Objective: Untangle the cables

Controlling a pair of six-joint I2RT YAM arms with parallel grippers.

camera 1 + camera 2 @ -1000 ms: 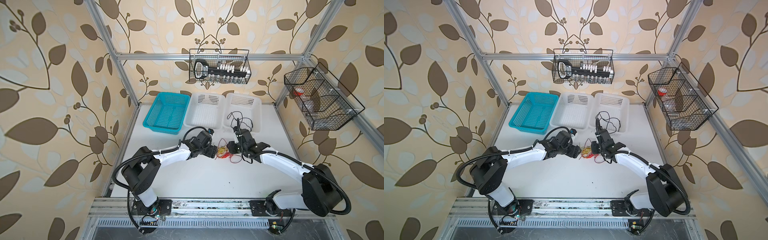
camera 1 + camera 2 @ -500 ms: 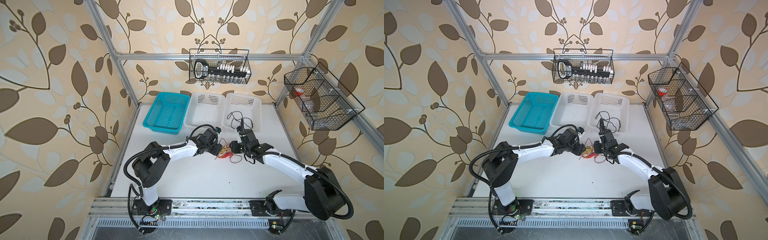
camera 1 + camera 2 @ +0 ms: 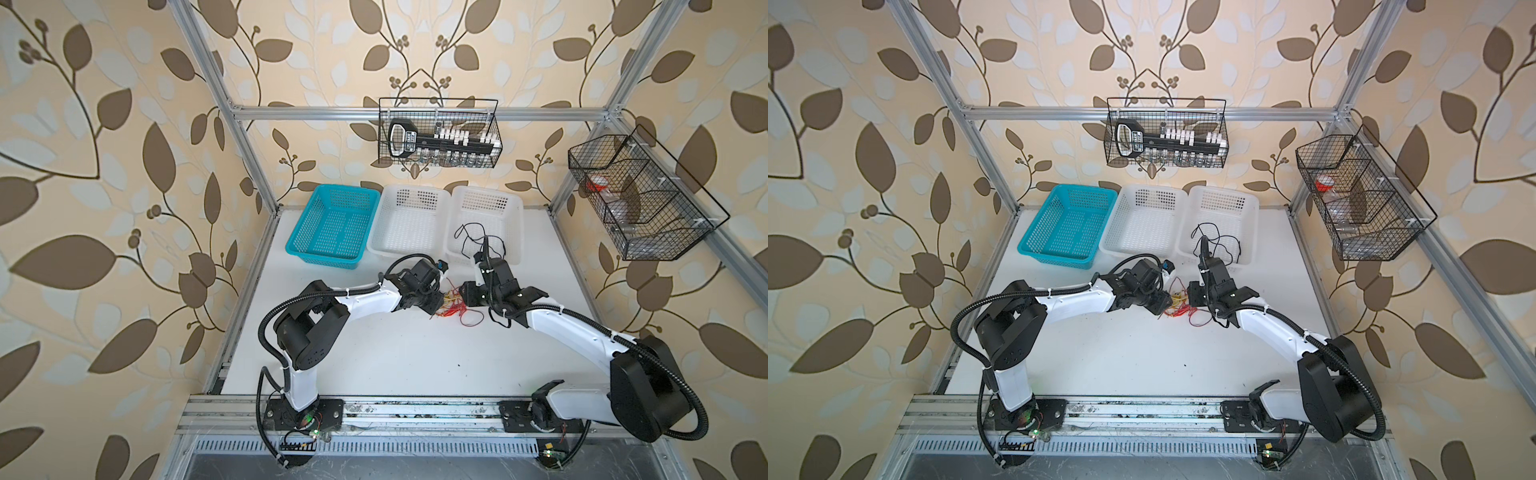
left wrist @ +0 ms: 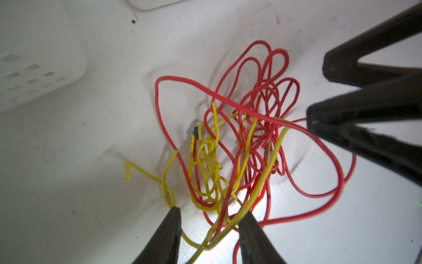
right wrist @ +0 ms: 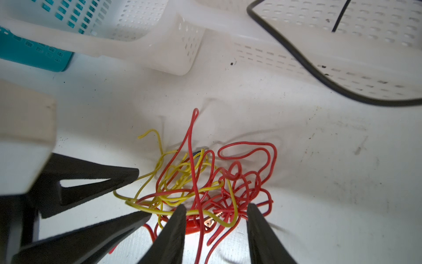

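right pincer (image 5: 217, 205): jaws apart, straddling cables (image 5: 201, 182) | cables: red-yellow tangle on white worktop (image 5: 319, 171) | left pincer (image 5: 142, 193): tips apart, at yellow strands | beyond: white baskets (image 5: 342, 57), teal basket (image 5: 34, 52)

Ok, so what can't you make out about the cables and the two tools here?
- Top views: the cables are too small to trace single strands.
- Left wrist view: strands passing through the left tool run off the picture's edge; contact unclear.
- Right wrist view: fingers of the right tool hide the strands beneath.
- Top views: the right arm hides part of the black wire in the white basket.
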